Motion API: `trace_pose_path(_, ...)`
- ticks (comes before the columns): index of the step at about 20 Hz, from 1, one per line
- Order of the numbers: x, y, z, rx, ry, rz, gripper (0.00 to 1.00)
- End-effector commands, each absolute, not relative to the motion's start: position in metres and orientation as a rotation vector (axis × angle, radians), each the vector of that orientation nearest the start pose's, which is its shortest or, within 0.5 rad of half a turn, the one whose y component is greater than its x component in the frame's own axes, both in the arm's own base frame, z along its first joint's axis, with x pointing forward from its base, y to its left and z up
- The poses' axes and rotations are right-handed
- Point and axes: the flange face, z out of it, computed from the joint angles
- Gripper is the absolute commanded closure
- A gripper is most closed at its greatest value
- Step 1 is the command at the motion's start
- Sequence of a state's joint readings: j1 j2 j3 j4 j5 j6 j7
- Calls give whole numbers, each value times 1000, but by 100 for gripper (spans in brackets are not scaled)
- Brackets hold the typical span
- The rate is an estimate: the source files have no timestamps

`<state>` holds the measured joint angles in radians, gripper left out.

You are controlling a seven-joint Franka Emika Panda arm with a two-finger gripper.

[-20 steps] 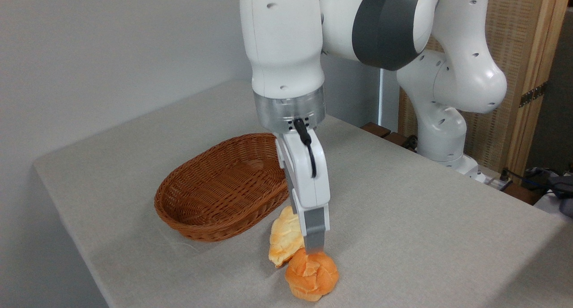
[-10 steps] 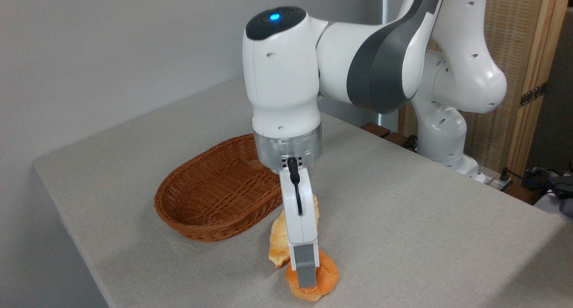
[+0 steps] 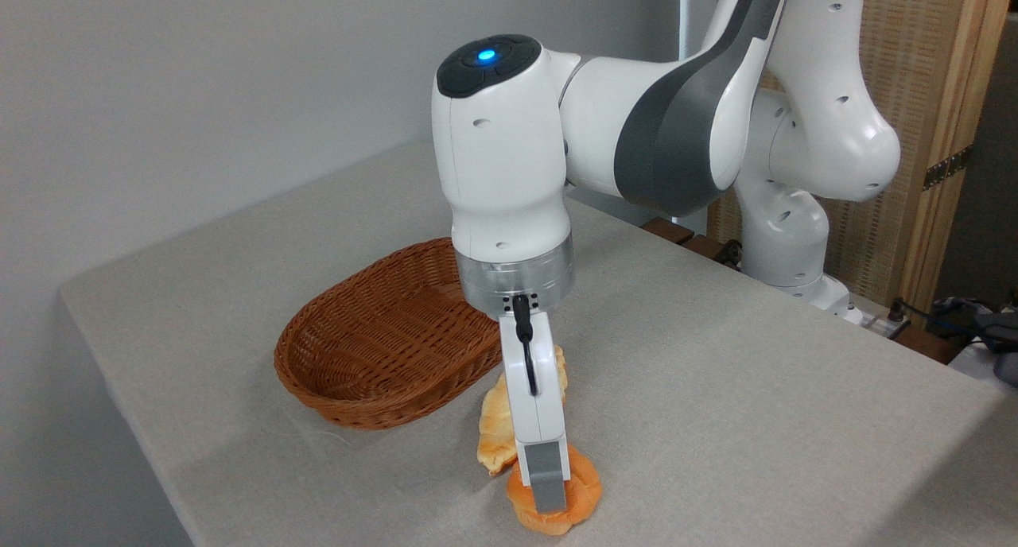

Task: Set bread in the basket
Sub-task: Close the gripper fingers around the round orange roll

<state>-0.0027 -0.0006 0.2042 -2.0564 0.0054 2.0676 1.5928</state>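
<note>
Since a second ago the arm has dropped, and the gripper (image 3: 550,495) now reaches down over the bun (image 3: 579,491), its near finger (image 3: 549,483) covering the bun's middle. Only that finger shows, so whether the fingers are wide or pinching the bun cannot be told. A paler flat loaf (image 3: 497,428) lies just behind the finger; the empty basket (image 3: 374,348) sits farther back-left. All rest on a grey cloth-covered table (image 3: 755,404) by a plain wall (image 3: 199,86).
</note>
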Motion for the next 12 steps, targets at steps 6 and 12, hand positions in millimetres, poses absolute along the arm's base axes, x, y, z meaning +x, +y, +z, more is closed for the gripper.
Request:
trace_pose_path(6, 535, 112, 420, -2375, 2047, 31, 0)
trace_pose_path(12, 536, 113, 417, -2327, 2108, 39, 0)
